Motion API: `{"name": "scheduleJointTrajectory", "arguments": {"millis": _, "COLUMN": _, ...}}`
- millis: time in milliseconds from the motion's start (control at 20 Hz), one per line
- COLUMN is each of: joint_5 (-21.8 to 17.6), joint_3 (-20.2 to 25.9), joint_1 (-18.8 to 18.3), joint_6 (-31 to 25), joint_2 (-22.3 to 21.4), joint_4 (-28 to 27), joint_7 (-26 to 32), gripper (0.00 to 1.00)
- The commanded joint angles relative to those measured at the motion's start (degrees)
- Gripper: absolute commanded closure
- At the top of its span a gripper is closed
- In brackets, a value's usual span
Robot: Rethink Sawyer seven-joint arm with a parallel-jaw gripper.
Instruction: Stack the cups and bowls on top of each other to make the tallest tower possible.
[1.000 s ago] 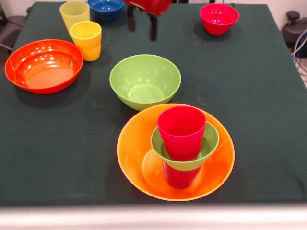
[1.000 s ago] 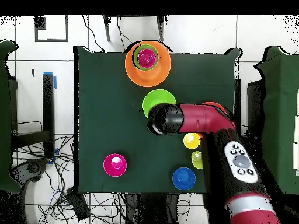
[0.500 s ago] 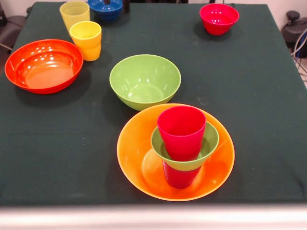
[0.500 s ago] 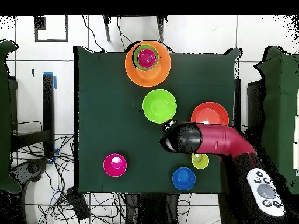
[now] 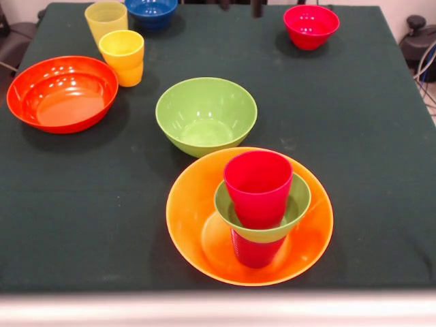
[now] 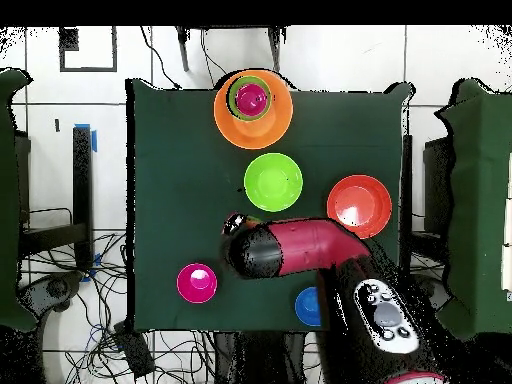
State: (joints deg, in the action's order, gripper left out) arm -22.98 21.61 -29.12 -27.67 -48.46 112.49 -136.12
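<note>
The tower stands near the table's front edge: a large yellow-orange bowl (image 5: 197, 225) (image 6: 228, 118) holds a dark red-looking cup (image 5: 255, 252), a small green bowl (image 5: 296, 201) and a red-pink cup (image 5: 257, 184) (image 6: 252, 97). Loose on the cloth are a large green bowl (image 5: 206, 112) (image 6: 273, 182), an orange-red bowl (image 5: 63, 92) (image 6: 359, 205), a yellow-orange cup (image 5: 122, 56), a pale yellow cup (image 5: 105, 19), a blue bowl (image 5: 151, 10) (image 6: 306, 305) and a small red-pink bowl (image 5: 310, 26) (image 6: 197, 283). My gripper (image 5: 240, 5) shows only two dark tips at the top edge, apart and holding nothing.
In the overhead view the red arm (image 6: 300, 250) lies across the table between the large green bowl and the small red-pink bowl; it hides both yellow cups and part of the blue bowl. Cables lie on the floor past the table's edge.
The arm has swung sideways along the far side of the table, from above the yellow cups and blue bowl toward the small red-pink bowl. No cup or bowl has moved.
</note>
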Motion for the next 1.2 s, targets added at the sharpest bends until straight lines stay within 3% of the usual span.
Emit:
{"name": "scheduleJointTrajectory", "arguments": {"millis": 50, "joint_5": -2.02, "joint_3": 0.71, "joint_1": 8.52, "joint_6": 6.79, "joint_2": -1.95, "joint_4": 10.51, "joint_7": -4.8, "gripper": 0.0}}
{"name": "scheduleJointTrajectory", "arguments": {"millis": 200, "joint_5": -1.04, "joint_3": -2.31, "joint_1": 12.22, "joint_6": 8.96, "joint_2": -2.52, "joint_4": 12.04, "joint_7": -7.95, "gripper": 0.0}}
{"name": "scheduleJointTrajectory", "arguments": {"millis": 650, "joint_5": 1.23, "joint_3": -10.31, "joint_1": 18.87, "joint_6": 14.91, "joint_2": 2.29, "joint_4": 12.04, "joint_7": -11.16, "gripper": 0.0}}
{"name": "scheduleJointTrajectory", "arguments": {"millis": 900, "joint_5": 1.59, "joint_3": -16.07, "joint_1": 23.43, "joint_6": 20.86, "joint_2": 8.76, "joint_4": 8.39, "joint_7": -12.21, "gripper": 0.0}}
{"name": "scheduleJointTrajectory", "arguments": {"millis": 1200, "joint_5": 4.44, "joint_3": -21.85, "joint_1": 27.5, "joint_6": 23.35, "joint_2": 12.46, "joint_4": 5.35, "joint_7": -12.01, "gripper": 0.0}}
